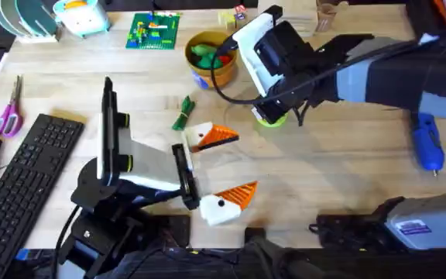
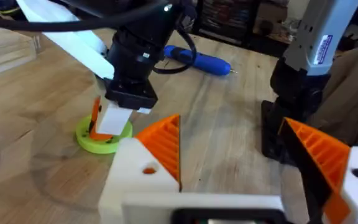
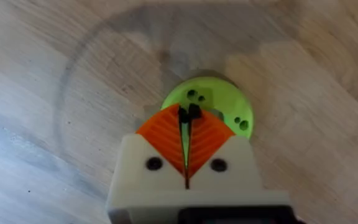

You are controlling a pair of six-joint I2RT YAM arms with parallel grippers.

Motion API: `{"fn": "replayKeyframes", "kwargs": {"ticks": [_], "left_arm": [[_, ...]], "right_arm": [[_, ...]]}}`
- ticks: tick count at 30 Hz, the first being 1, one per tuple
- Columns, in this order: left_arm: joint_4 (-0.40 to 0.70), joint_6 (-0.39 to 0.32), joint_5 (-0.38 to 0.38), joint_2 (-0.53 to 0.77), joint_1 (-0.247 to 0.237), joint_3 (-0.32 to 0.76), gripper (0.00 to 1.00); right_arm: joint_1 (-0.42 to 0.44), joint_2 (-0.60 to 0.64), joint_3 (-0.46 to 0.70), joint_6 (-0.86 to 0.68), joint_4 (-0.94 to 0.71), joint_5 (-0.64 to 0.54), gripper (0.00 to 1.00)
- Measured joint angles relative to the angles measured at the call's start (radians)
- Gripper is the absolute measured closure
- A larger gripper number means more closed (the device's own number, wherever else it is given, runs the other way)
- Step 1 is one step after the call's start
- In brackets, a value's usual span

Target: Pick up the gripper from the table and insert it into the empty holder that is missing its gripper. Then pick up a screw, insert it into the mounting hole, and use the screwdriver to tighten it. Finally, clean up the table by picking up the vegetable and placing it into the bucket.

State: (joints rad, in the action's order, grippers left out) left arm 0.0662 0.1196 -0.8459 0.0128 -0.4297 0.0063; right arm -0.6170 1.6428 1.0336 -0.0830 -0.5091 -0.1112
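Counting from the lime-green ring disc (image 3: 209,107), I make out one disc, with my right gripper (image 3: 187,115) directly above it, orange pads pressed together on what looks like one small dark screw (image 3: 188,113); I cannot tell whether it has left the disc. Several more dark specks sit on the disc's face, too small to name. My left gripper (image 1: 221,170), on the near side of the disc, stands wide apart and empty, both white holders carrying orange ribbed tips (image 2: 165,144). One slim dark green leafy vegetable (image 1: 184,113) lies on the wooden table (image 1: 339,170) left of the disc. One yellow-orange bucket (image 1: 210,56) sits beyond it, holding rounder green and red toys. One blue screwdriver (image 1: 427,141) lies well to the disc's right, its bit barely visible.
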Motion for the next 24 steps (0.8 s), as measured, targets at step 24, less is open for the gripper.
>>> {"fn": "replayKeyframes", "kwargs": {"ticks": [24], "left_arm": [[0.000,0.000,0.000,0.000,0.000,0.000,0.008]], "right_arm": [[-0.002,-0.127,0.417,-0.004,-0.483,0.046,0.994]]}}
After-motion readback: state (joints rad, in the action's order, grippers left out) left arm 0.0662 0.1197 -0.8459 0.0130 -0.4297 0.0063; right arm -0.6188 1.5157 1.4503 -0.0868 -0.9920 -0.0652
